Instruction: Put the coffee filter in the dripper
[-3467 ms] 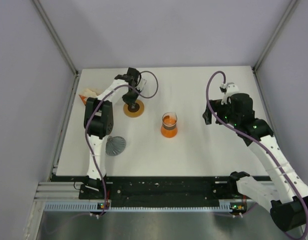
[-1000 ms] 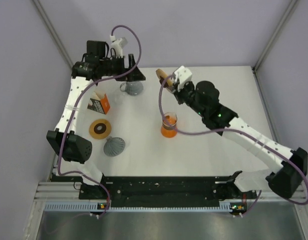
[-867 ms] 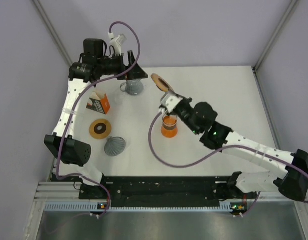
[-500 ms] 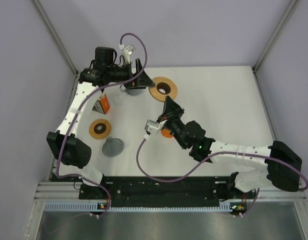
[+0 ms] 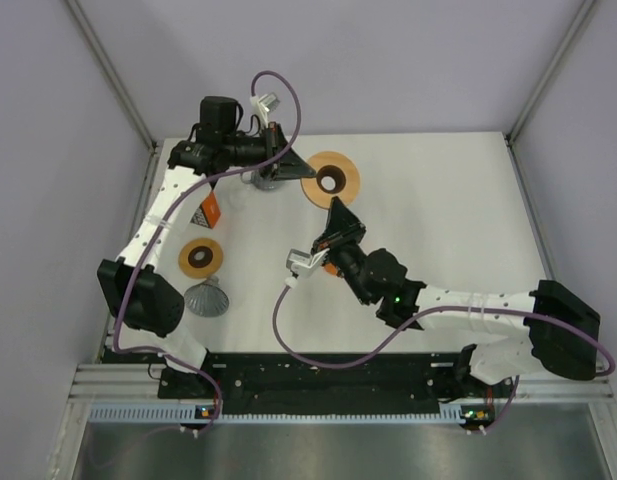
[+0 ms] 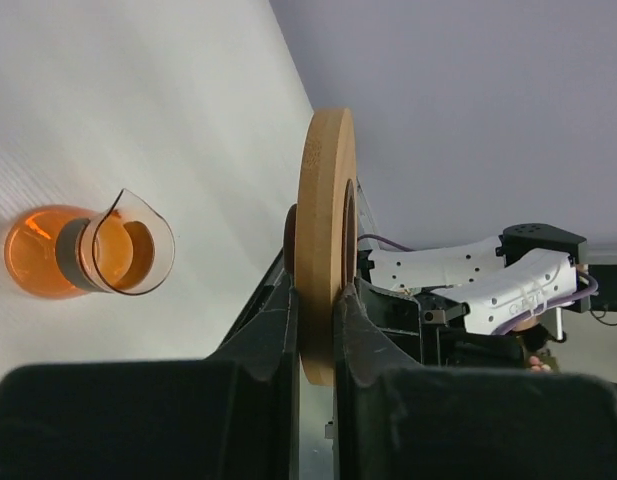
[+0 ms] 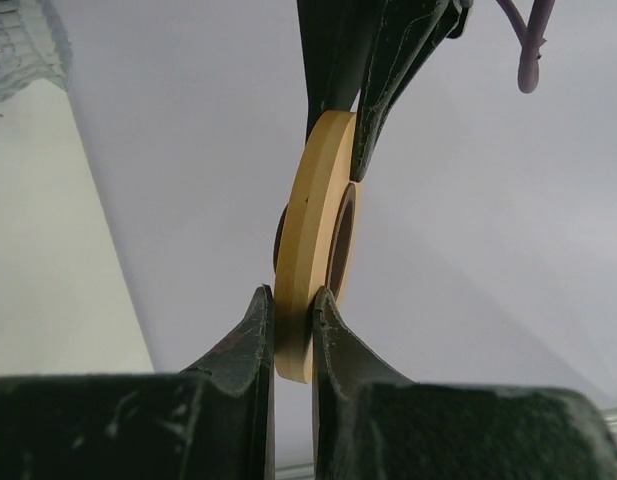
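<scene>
Left arm [image 5: 166,208] stretches far back, right arm [image 5: 458,300] reaches high over the table [image 5: 448,190]; both jaws pinch one wooden ring [image 5: 344,190] edgewise.

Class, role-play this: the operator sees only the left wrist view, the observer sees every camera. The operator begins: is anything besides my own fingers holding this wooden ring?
Observer: Yes. The right gripper is shut on the wooden ring too, on the rim about a quarter turn from the left gripper.
Operator: Is this the only ring out there?
Observer: No. The top view shows a second brown ring lying flat on the table, toward its left side.
Operator: How does the carafe look from above?
Observer: The right arm covers most of the orange carafe.
</scene>
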